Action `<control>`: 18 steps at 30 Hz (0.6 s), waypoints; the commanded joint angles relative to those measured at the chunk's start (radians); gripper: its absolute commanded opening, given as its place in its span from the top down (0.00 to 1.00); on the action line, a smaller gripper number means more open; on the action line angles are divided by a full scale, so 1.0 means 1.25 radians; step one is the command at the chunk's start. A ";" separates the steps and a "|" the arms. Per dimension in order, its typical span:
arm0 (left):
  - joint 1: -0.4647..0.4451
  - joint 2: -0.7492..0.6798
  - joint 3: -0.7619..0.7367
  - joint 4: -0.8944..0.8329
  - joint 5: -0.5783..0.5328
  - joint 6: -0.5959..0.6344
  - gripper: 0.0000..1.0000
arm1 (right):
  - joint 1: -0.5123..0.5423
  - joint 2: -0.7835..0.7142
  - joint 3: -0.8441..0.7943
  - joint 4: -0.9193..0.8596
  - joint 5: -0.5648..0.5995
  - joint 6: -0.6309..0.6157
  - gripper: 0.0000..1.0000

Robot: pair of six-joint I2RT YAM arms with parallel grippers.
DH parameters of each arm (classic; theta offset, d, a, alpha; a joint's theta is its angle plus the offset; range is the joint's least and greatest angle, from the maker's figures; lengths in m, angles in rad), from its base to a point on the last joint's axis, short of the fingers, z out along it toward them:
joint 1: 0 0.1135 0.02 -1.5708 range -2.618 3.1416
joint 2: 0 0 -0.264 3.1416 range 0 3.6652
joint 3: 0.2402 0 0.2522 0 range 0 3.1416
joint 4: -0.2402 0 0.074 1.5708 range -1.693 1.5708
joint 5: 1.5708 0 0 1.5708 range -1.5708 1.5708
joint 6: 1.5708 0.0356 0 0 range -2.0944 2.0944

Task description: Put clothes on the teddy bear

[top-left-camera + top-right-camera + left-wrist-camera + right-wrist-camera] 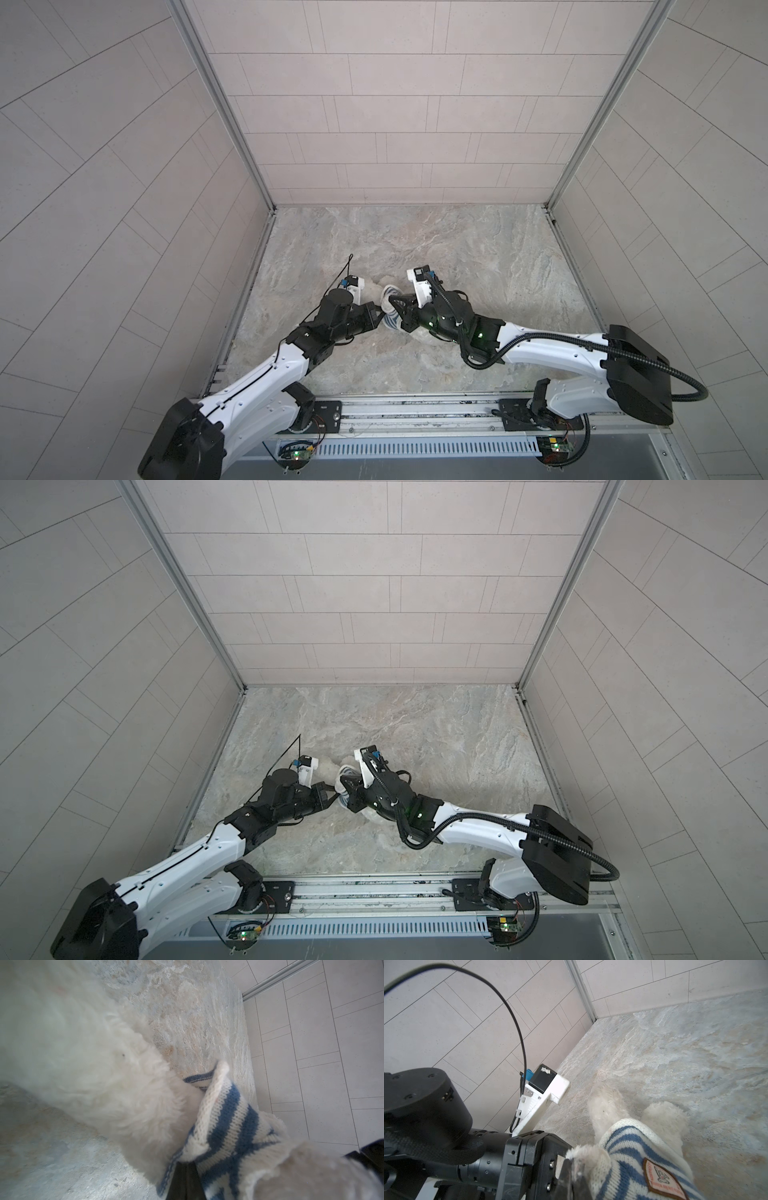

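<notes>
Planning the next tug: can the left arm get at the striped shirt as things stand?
Probably yes. The left gripper is shut on the edge of the striped shirt, beside a fluffy paw of the teddy bear, with nothing between them. The right gripper crowds the other side.

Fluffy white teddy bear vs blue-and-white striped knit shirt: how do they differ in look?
The fluffy white teddy bear is plain, shaggy plush; the blue-and-white striped knit shirt is flat, banded knit. The shirt carries a sewn badge; the bear shows none. The shirt covers only the torso; the bear's limbs stick out bare. Both are soft.
</notes>
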 commanded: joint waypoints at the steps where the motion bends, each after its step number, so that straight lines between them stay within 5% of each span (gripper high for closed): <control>1: 0.017 -0.024 -0.024 -0.038 0.001 0.028 1.00 | -0.002 -0.048 -0.012 0.123 0.001 0.005 1.00; 12: 0.043 -0.117 -0.009 -0.092 0.060 0.121 1.00 | -0.007 -0.065 -0.036 0.128 0.014 0.013 1.00; 16: 0.033 -0.188 0.016 -0.059 0.105 0.158 0.69 | -0.007 -0.065 -0.032 0.129 0.015 0.020 1.00; 18: 0.032 -0.190 0.026 -0.051 0.117 0.167 0.61 | -0.007 -0.063 -0.032 0.137 0.017 0.022 1.00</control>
